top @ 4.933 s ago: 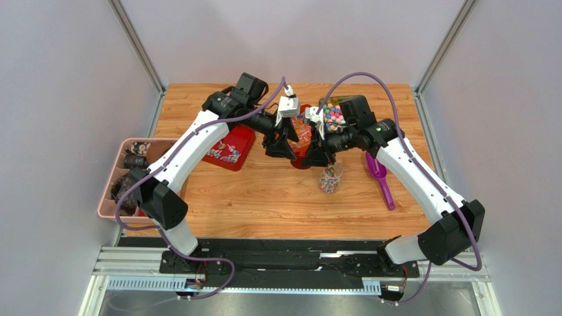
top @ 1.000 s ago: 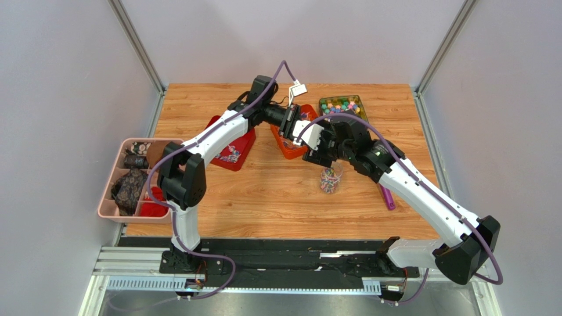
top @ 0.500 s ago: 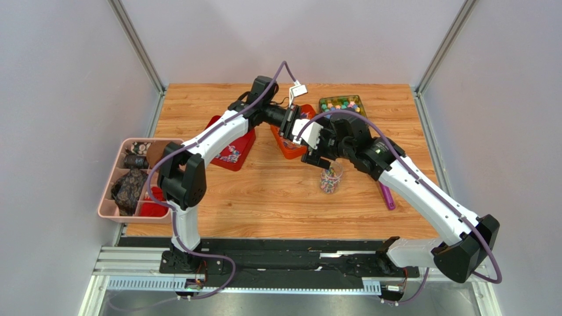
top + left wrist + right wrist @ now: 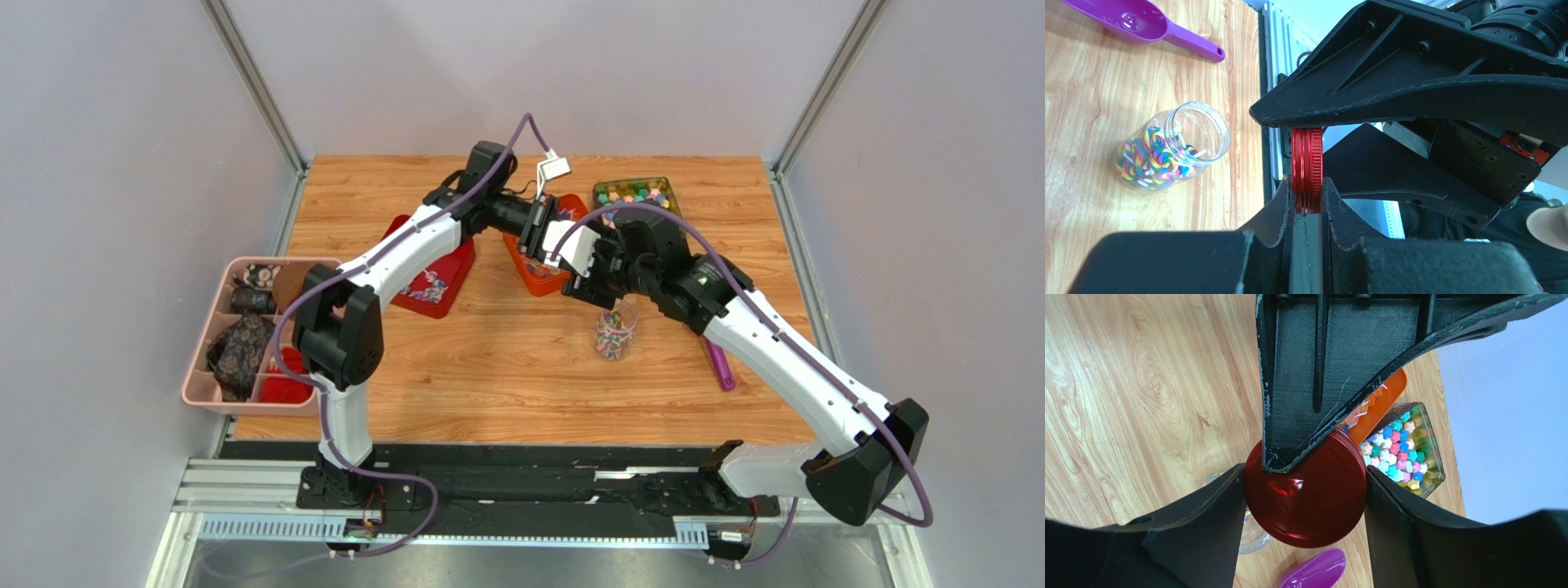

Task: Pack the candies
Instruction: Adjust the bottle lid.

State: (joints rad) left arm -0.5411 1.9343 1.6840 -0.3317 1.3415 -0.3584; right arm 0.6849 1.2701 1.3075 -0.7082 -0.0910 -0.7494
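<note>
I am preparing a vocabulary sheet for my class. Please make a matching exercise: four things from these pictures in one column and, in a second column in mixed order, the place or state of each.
Things
1. red lid
2. glass jar
3. purple scoop
4. clear box

Places or states
A. lies flat on the table
B. filled with star-shaped sweets
C. clamped on edge in the left hand
D. stands open with candies inside

Right pairs: 1-C, 2-D, 3-A, 4-B
</note>
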